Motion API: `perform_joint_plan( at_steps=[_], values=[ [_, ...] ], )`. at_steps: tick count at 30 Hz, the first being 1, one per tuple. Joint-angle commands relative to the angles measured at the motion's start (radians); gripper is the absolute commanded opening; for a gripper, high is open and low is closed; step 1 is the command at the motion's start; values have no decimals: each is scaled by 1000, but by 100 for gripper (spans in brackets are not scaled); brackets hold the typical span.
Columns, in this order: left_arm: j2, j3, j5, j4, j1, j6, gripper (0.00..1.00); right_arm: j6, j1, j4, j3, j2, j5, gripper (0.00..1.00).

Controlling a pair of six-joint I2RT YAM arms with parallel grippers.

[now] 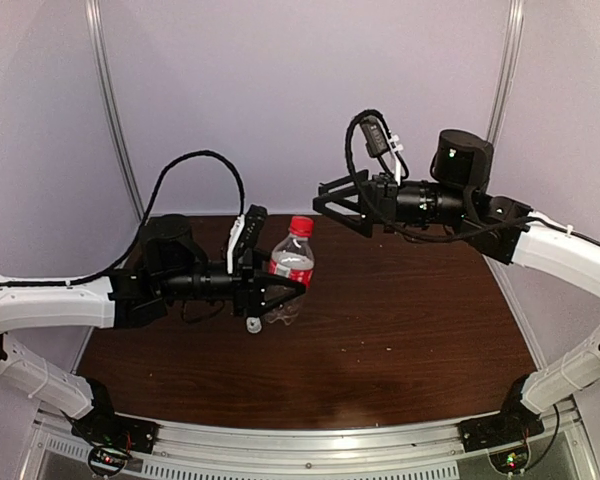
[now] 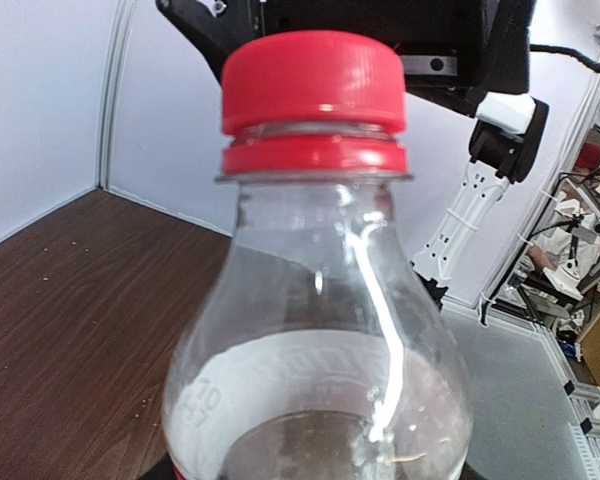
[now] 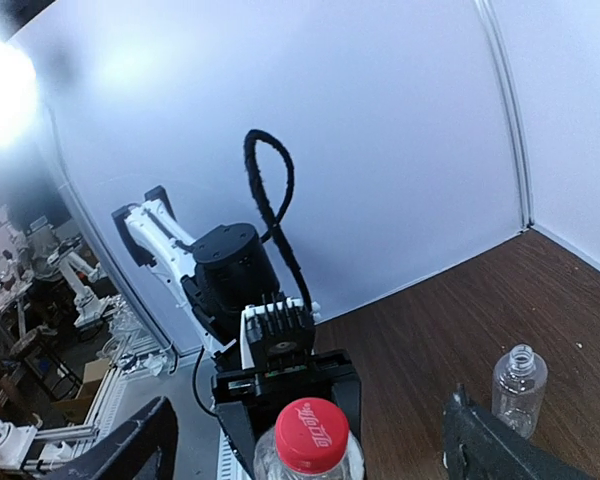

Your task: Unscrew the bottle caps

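The bottle with the red label band [image 1: 291,263] is held upright in the air above the table with its red cap [image 1: 300,226] on. My left gripper [image 1: 292,283] is shut around its body; the left wrist view shows the cap [image 2: 313,85] and the clear shoulder [image 2: 320,330] close up. My right gripper [image 1: 325,205] is open, up and to the right of the cap. In the right wrist view its fingers [image 3: 130,450] stand wide on either side above the cap [image 3: 315,435]. The plain bottle [image 3: 520,388] stands open without a cap. The white cap [image 1: 253,325] lies by it.
The brown table [image 1: 400,330] is ringed by white walls with a metal rail along the near edge. The plain bottle [image 1: 280,314] sits partly under my left gripper. The right arm [image 2: 475,190] hangs above the held bottle.
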Motion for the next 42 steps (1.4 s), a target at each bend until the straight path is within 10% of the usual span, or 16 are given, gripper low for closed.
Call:
perform_joint_plan(
  at_steps=[1,14,42],
  values=[
    [26,55,-115,-32,-6,26,44,83,15,-95,48,5,245,92],
    [56,85,-181,-65,-6,21,44,118,55,-146,94,92,327,89],
    [54,61,-211,-51,-6,38,43,149,64,-102,63,147,223,41]
  ],
)
